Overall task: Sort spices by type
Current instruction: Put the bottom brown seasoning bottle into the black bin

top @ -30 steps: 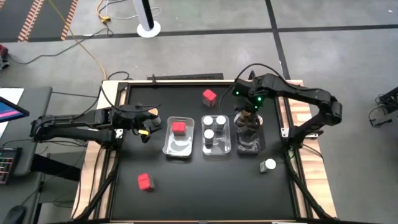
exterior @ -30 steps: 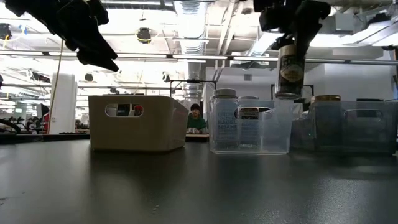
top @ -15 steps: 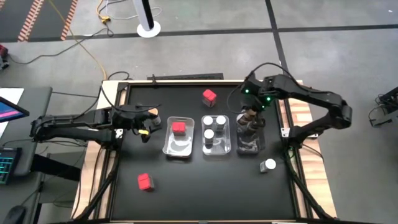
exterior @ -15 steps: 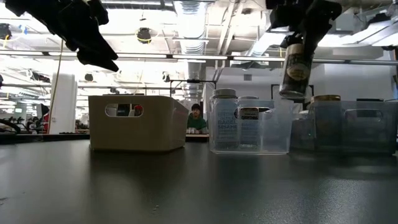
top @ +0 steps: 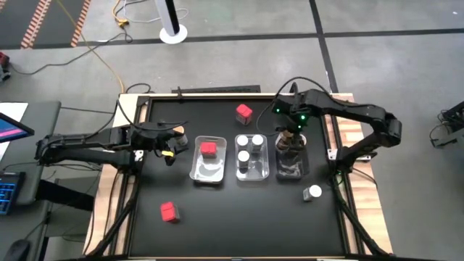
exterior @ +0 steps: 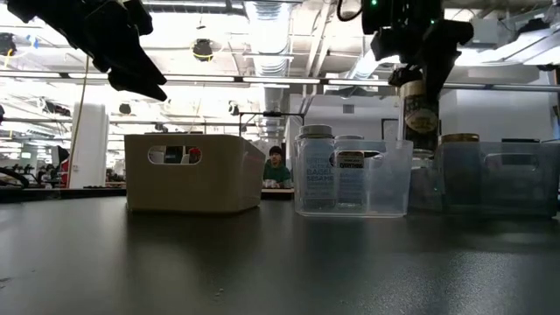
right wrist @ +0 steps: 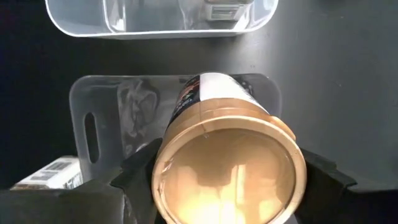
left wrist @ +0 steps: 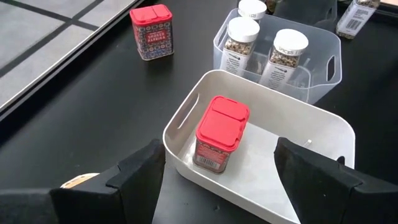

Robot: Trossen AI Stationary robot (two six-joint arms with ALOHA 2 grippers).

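Right gripper [exterior: 418,74] has lowered its tan-lidded jar [exterior: 419,109] — nearer the tray [exterior: 490,179].

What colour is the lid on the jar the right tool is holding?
Tan, a light brown lid on the jar in the right tool; clearest in the right wrist view.

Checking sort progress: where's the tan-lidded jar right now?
In the high view the tan-lidded jar is held in the right gripper jaws, over the rightmost clear tray, right of the white-lidded jars' tray.
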